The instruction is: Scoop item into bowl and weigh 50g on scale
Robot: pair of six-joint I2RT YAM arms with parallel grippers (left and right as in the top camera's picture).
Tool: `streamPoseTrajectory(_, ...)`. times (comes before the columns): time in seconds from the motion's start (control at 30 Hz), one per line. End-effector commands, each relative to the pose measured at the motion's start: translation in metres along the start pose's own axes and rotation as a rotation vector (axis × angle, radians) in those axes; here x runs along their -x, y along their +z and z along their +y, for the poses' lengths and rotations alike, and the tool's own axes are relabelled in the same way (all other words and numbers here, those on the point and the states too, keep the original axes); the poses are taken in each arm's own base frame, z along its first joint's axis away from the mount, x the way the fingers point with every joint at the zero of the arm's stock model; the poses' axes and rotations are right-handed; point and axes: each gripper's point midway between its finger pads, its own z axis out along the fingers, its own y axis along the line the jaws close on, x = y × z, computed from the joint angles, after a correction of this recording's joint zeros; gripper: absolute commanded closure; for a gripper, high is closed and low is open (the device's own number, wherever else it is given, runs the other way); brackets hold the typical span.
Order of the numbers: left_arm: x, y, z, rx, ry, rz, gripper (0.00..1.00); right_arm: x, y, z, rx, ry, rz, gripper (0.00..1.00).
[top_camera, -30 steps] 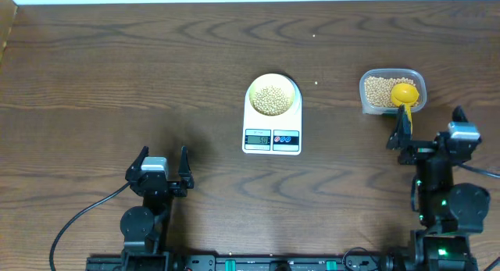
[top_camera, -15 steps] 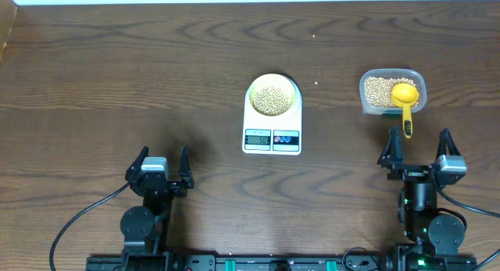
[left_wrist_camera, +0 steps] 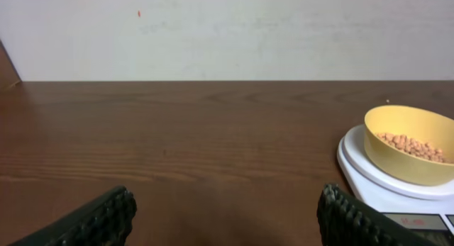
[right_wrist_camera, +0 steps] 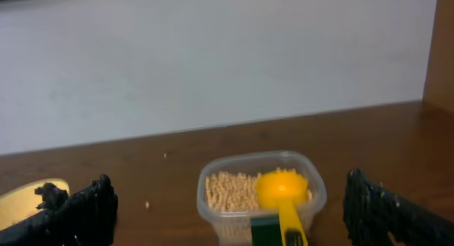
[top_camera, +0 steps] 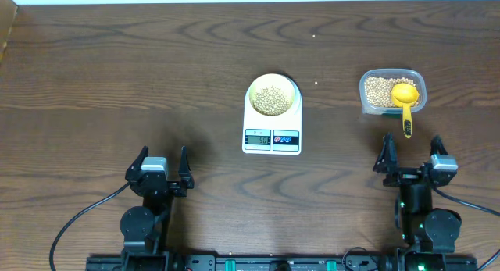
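Note:
The pale yellow bowl [top_camera: 252,91] sits on the white scale [top_camera: 251,124] at the table's middle, partly filled with tan beans [top_camera: 273,99]. From the left wrist the bowl [left_wrist_camera: 386,145] and its beans [left_wrist_camera: 415,146] show at the right on the scale [left_wrist_camera: 358,169]. My left gripper [top_camera: 163,155] [left_wrist_camera: 225,200] stands open and empty, front left of the scale. My right gripper [top_camera: 412,144] [right_wrist_camera: 228,185] is open and empty, just in front of the yellow scoop [top_camera: 405,95] [right_wrist_camera: 281,188]. The scoop's head rests on the beans [top_camera: 377,91] [right_wrist_camera: 230,189] in the clear tub [top_camera: 364,82] [right_wrist_camera: 206,212].
The scoop's handle [top_camera: 407,126] sticks out over the tub's front rim toward my right gripper. A stray bean [top_camera: 316,84] lies on the wood between scale and tub. The table's far edge meets a white wall.
My right gripper has pulled back from the scoop's handle toward the table's front edge, still open. The scoop stays in the tub. The left arm has not moved.

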Motion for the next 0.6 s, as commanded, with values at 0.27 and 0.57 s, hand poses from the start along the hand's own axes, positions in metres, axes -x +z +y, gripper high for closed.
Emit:
streamPoseTrajectory(0.27, -0.015, 0.001, 0.000, -0.005, 0.012, 0.047, 0.16, -0.027, -0.009, -0.012, -0.052, 0.002, 0.103, 0.01)
streamPoseTrajectory(0.57, -0.015, 0.001, 0.000, -0.005, 0.012, 0.047, 0.16, -0.032, -0.010, -0.011, -0.039, -0.129, 0.125, 0.01)
